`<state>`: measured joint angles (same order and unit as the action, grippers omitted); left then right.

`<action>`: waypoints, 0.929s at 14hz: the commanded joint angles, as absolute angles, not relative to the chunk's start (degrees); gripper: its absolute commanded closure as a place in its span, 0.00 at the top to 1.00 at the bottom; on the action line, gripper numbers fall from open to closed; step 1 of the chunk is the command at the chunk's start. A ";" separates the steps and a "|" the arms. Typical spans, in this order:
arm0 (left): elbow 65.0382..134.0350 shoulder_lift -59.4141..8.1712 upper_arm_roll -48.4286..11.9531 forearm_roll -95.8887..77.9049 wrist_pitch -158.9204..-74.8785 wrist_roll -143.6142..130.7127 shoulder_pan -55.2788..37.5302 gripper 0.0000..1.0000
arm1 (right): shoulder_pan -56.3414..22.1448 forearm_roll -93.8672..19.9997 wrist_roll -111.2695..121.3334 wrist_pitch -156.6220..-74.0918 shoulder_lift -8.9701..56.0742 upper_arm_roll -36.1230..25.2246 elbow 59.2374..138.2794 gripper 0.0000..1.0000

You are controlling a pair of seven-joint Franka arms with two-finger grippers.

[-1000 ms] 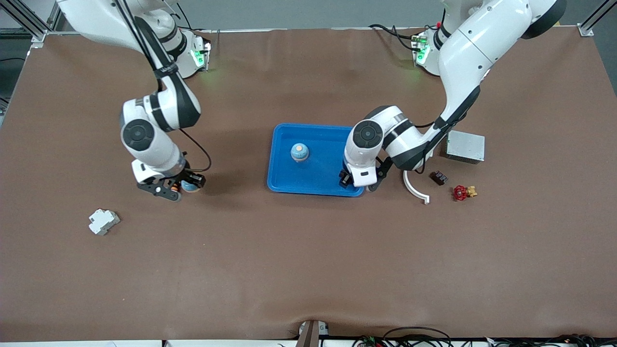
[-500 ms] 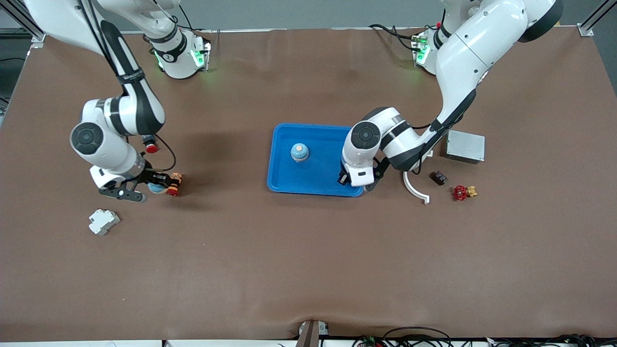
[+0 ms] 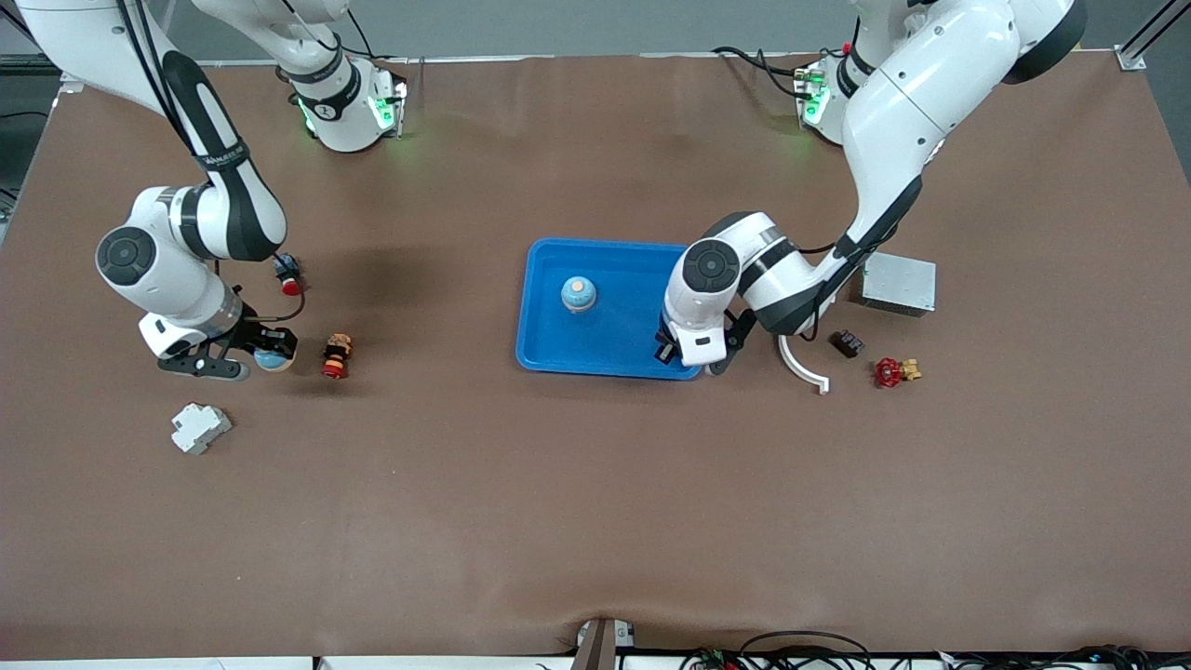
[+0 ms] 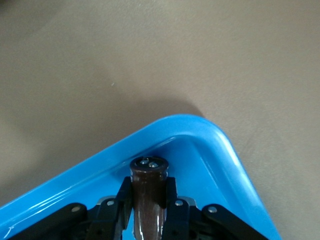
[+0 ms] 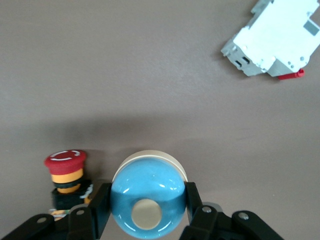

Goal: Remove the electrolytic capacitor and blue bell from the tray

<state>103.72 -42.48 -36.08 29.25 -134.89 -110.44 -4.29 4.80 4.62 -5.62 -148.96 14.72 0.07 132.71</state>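
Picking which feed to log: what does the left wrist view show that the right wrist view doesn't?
Left wrist only: the left gripper shut on a dark capacitor, over a corner of the blue tray.

Right wrist only: the right gripper shut on a blue bell, above bare table, with a red-capped push button beside it and a white breaker module lying apart.

Both: black fingers clamped on a held part, and the brown table mat.
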 commanded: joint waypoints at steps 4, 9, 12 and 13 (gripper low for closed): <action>102.92 -32.98 -37.26 28.31 -125.18 -105.14 -2.56 0.00 | 7.47 4.92 -4.75 -155.47 14.94 1.23 137.46 0.00; 103.27 -26.90 -52.26 21.01 -111.05 -87.74 19.11 0.00 | 8.96 4.83 -4.83 -156.45 16.70 1.41 137.46 0.00; 103.71 -26.37 -54.67 21.88 -103.99 -77.90 28.19 0.00 | 9.14 3.79 -4.92 -156.45 17.49 1.49 137.46 0.00; 104.23 -26.02 -54.67 23.45 -103.37 -74.74 31.08 0.00 | 9.14 2.74 -4.92 -156.45 17.84 1.49 137.37 0.00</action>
